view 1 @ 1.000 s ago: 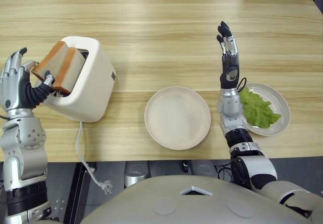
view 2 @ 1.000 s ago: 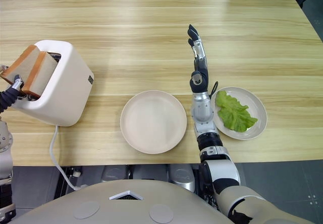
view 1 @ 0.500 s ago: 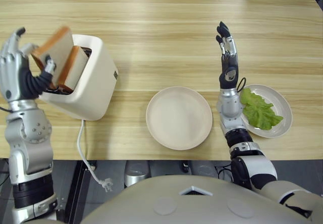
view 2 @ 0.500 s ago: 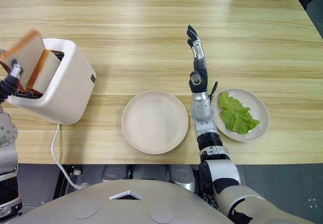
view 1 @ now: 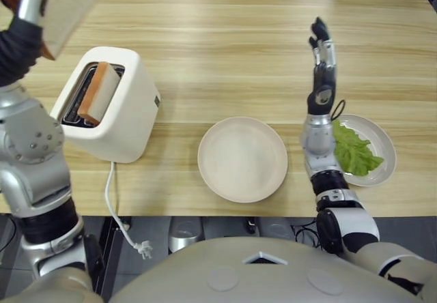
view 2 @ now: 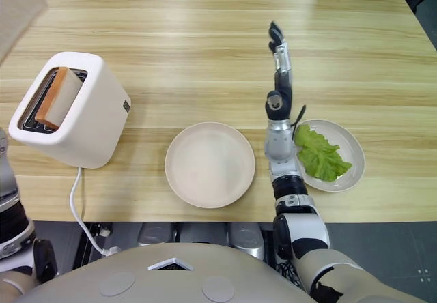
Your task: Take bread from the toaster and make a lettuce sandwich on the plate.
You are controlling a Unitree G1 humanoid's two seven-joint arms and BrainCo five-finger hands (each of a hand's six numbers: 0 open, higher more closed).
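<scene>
Bright even light, soft shadows beside toaster [view 2: 75,112], faint sheen on table [view 2: 171,16].

The left robot hand [view 1: 29,6] now holds one bread slice [view 1: 67,1] lifted clear of the toaster [view 1: 113,108], high above its left side.

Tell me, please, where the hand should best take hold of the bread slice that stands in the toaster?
Grip the bread slice by its top edge, coming from above and pinching its two broad faces. It leans in the slot of the toaster; only its upper part sticks out, and the toaster's walls block the sides.
</scene>
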